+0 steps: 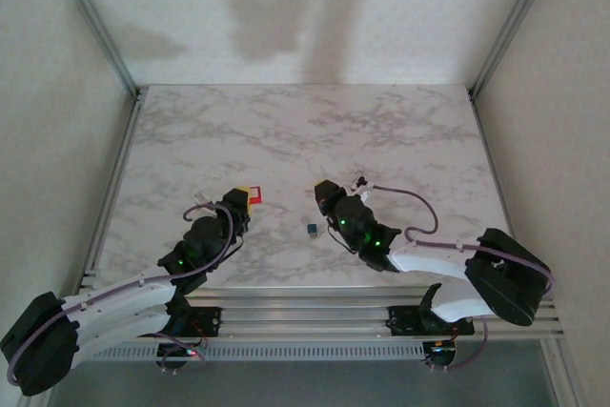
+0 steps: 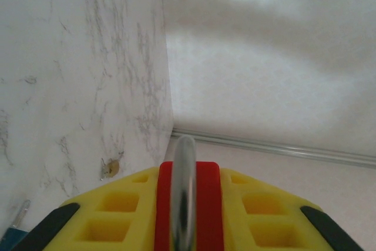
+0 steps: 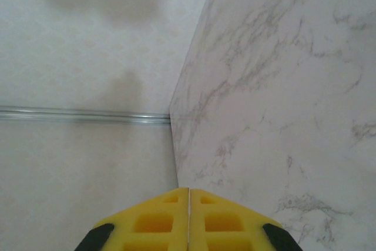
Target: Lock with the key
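My left gripper [image 1: 245,200] is shut on a red padlock [image 1: 255,197] well above the marble table. In the left wrist view the yellow fingers [image 2: 126,207] clamp the red body [image 2: 207,204], and the silver shackle [image 2: 184,186] points toward the camera. A small dark blue key [image 1: 313,229] lies flat on the table between the two grippers, apart from both. My right gripper [image 1: 322,193] hovers just beyond the key. Its yellow fingers [image 3: 158,218] are shut together with nothing between them.
The marble table [image 1: 286,131] stretches out behind both grippers to white walls and aluminium rails [image 1: 95,21]. A white cable connector [image 1: 360,181] sits on the right arm. A small brownish speck [image 2: 110,167] marks the tabletop, and a silver and blue sliver [image 2: 19,214] shows at the frame's lower left edge.
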Available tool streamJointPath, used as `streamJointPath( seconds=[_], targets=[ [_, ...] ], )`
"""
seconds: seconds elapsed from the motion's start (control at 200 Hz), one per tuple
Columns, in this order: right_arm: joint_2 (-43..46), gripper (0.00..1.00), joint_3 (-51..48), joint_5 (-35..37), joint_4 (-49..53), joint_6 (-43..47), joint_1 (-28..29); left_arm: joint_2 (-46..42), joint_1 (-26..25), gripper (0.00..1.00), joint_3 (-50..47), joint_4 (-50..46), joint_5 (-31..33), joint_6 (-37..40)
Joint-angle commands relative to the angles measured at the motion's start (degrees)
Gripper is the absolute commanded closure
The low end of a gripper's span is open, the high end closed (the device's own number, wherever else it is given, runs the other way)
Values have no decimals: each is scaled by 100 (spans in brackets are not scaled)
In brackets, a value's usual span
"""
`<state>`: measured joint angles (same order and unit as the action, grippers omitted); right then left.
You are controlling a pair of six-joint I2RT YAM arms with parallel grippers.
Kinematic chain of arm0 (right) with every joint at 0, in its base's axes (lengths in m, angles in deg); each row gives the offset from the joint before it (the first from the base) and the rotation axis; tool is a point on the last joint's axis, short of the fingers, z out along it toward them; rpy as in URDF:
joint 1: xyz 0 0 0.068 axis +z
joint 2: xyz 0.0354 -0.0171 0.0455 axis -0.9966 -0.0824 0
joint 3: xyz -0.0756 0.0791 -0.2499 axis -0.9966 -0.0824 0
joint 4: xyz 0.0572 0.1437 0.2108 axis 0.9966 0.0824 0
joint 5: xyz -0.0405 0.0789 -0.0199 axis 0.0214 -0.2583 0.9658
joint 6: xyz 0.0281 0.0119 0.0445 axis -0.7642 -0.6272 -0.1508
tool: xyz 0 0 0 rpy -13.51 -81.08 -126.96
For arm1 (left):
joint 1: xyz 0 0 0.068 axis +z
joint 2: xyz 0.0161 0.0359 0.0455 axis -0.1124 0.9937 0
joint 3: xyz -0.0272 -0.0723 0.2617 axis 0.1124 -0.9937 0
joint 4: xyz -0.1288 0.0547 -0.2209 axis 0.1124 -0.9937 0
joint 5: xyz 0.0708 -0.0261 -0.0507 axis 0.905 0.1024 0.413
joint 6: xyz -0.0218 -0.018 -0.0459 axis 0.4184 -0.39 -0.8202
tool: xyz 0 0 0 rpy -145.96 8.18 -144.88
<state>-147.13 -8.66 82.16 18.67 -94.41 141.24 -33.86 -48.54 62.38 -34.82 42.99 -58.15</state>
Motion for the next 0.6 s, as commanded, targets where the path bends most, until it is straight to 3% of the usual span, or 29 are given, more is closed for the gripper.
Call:
streamJointPath(
  seconds=[0.0,0.33,0.43,0.596],
  targets=[
    [405,100,267,-214,810,711,-85,113,264,100,-58,110,-377,441],
    [1134,100,1123,-884,3013,2499,-183,1400,1390,100,329,20,-2755,1956],
    [1265,100,1303,-1025,3508,2991,-192,1573,1554,100,621,-537,-2859,2540],
    [1407,100,1447,-1268,4136,3593,-198,1561,1797,100,1040,-1576,-2496,3318]
  ],
)
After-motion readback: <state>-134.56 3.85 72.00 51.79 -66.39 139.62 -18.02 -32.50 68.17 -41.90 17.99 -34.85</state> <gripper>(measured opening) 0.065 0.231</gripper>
